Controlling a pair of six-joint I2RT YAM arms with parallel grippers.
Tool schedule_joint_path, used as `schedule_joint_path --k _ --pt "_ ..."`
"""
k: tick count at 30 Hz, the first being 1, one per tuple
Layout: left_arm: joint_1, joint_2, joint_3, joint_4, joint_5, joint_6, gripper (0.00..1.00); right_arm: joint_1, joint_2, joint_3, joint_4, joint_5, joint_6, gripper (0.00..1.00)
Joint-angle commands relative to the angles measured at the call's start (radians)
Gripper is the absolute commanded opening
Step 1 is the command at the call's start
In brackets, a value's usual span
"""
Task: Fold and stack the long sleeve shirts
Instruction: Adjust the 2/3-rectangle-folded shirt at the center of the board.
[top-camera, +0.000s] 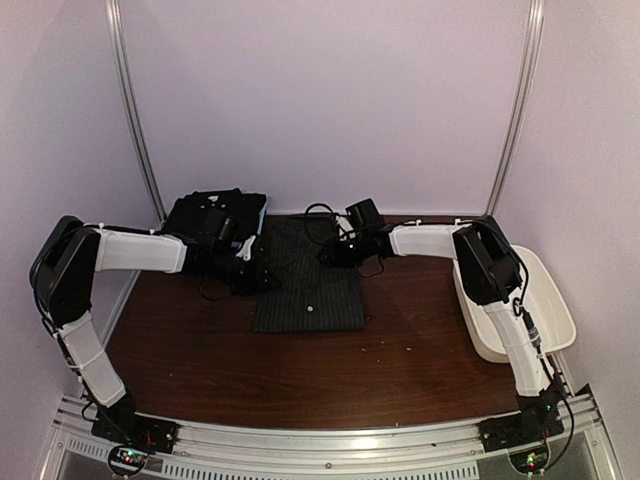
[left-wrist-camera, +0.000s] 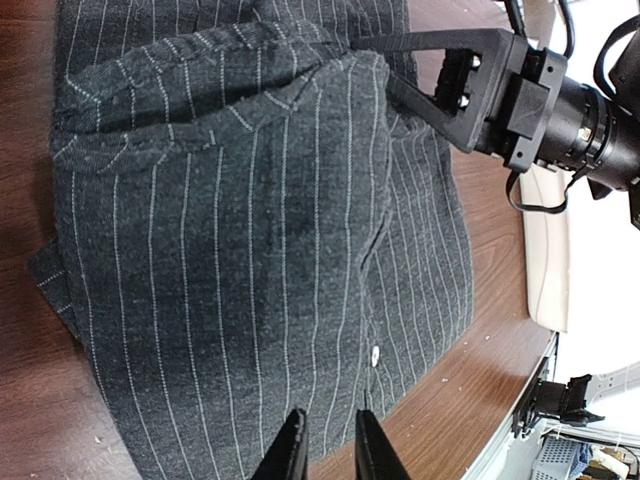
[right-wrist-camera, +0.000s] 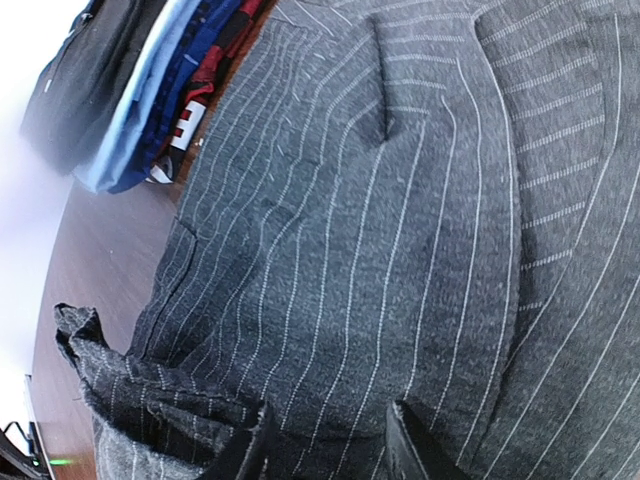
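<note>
One pinstriped shirt lies flat at mid-table with its back side up. It is narrowed to a neat rectangle and no sleeves hang out. My reading is that the side folds are done, and the end-to-end fold and the move onto the stack are not yet done. The stack sits at the back left, just beside the shirt's far corner. It is black on top, and the right wrist view shows light blue and dark blue layers beneath.

Left gripper: fingers slightly apart over the shirt's edge, with nothing between them.

Right gripper: fingers apart over the cloth, with a bunched fold beside one finger. I cannot tell whether it is pinching the cloth.

Edges: the shirt's far end is close to the back wall, so there is little room there. Bare table on the near side gives space to fold toward. The white tub sits at the right edge, well apart from the shirt.
</note>
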Motion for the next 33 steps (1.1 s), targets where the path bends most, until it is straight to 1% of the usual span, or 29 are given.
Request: schedule_joint_path --k 1,6,9,12,15,18,22,27,33 --pt "-0.011 0.007 0.042 0.031 -0.008 0.001 0.18 -0.013 -0.012 0.039 -0.040 -0.006 -0.017 0.42" --pt "-0.012 0.068 0.107 0.023 -0.037 0.013 0.18 -0.025 -0.090 0.035 -0.079 0.040 -0.046 0.50" --pt "-0.007 0.127 0.187 -0.008 -0.081 0.033 0.18 -0.025 -0.143 0.024 -0.091 0.065 -0.053 0.55" --pt "0.013 0.189 0.249 -0.030 -0.102 0.045 0.18 -0.026 -0.190 -0.005 -0.101 0.090 -0.052 0.55" --pt "0.040 0.258 0.298 -0.045 -0.123 0.063 0.18 -0.024 -0.243 -0.065 -0.075 0.064 -0.039 0.55" --pt "0.067 0.342 0.353 -0.081 -0.139 0.099 0.17 -0.015 -0.278 -0.135 -0.029 0.017 -0.016 0.53" --pt "0.096 0.415 0.409 -0.107 -0.136 0.124 0.17 0.013 -0.293 -0.206 0.008 -0.001 -0.015 0.48" --pt "0.104 0.443 0.447 -0.126 -0.142 0.133 0.17 0.029 -0.253 -0.264 0.067 -0.043 0.008 0.36" --pt "0.105 0.444 0.446 -0.138 -0.145 0.134 0.17 0.008 -0.168 -0.273 0.075 -0.032 0.013 0.30"
